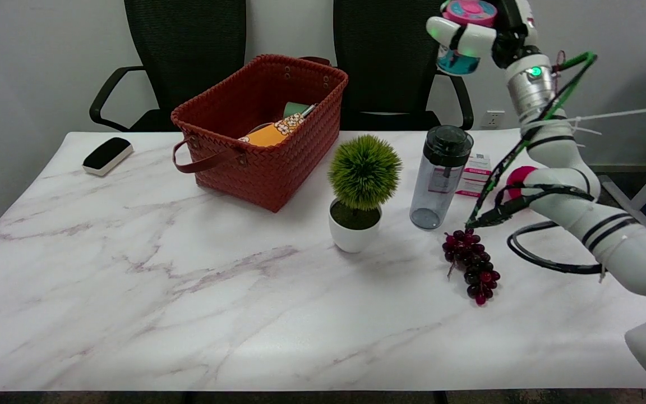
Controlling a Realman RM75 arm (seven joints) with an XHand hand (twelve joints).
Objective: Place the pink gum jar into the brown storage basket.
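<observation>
Marble-patterned desk point(188, 314) before two black chairs. High above its far right corner, the right hand point(471, 33) grips the pink gum jar point(466, 36), held roughly upright. From there the brown storage basket point(261, 129) lies to the left and lower, near the far edge.

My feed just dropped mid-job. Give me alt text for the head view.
The robot's right hand holds the pink-lidded gum jar high in the air at upper right, well right of the brown woven storage basket, which already holds an orange packet. On the white marble table stand a small potted green plant, a clear bottle and dark red grapes.
</observation>
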